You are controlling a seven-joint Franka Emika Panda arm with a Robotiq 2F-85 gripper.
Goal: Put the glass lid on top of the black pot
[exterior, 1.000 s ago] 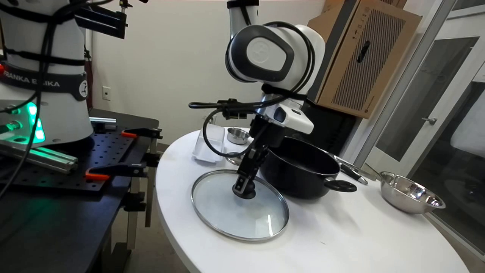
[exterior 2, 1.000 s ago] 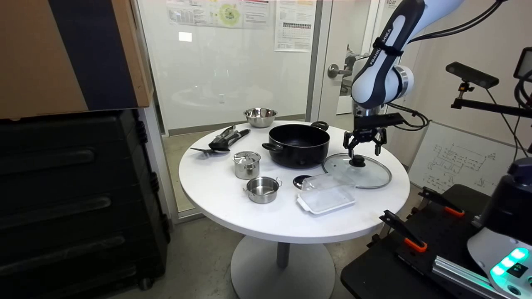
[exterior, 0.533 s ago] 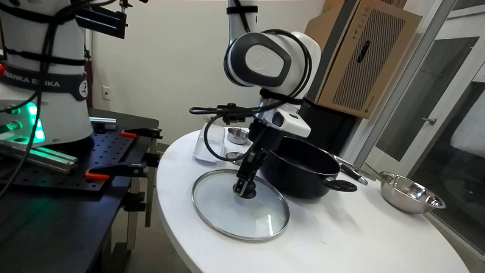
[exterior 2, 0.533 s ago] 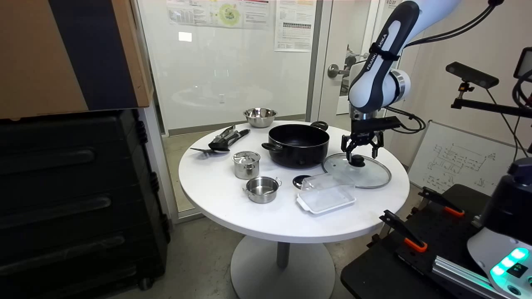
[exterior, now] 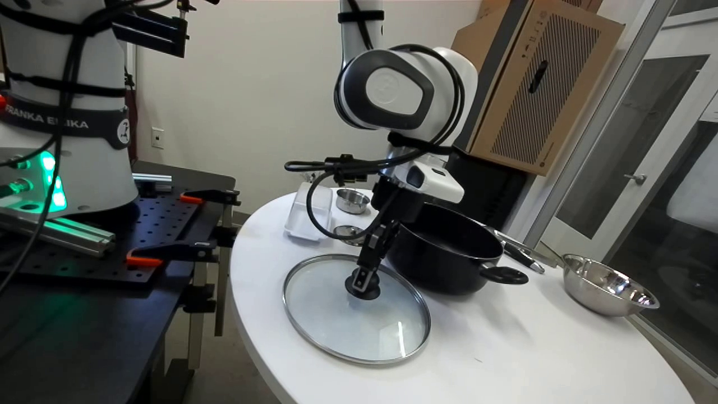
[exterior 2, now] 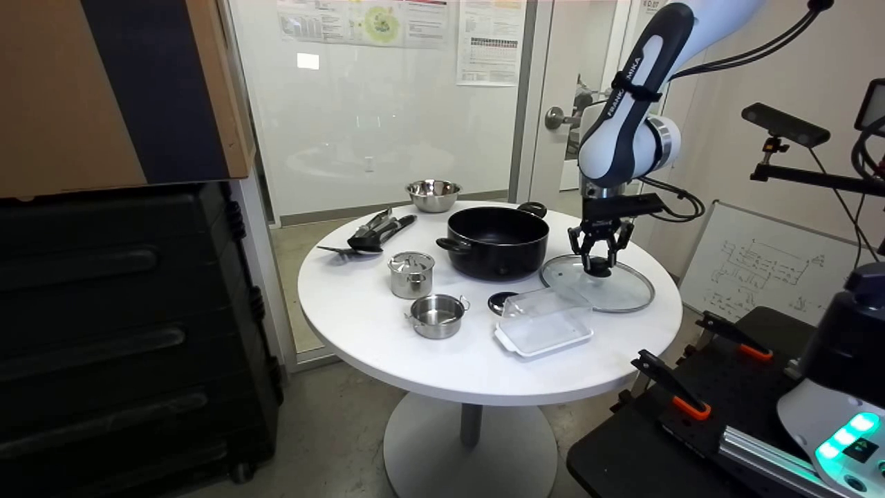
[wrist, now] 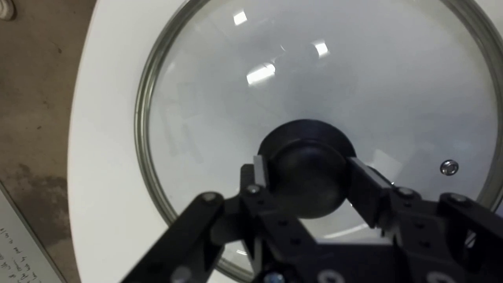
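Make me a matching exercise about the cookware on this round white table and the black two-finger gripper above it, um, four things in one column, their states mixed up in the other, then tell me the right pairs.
Column one
1. Round glass lid with a thin metal rim
2. Wide black cooking pot with dark side handles
3. Small, tall, cylindrical steel pot
4. Black two-finger gripper

Column two
A. Covered with a shiny metal lid
B. Pinching a black knob from both sides
C. Transparent, its knob gripped
D. Uncovered, dark inside

Right pairs: 1-C, 2-D, 3-A, 4-B.
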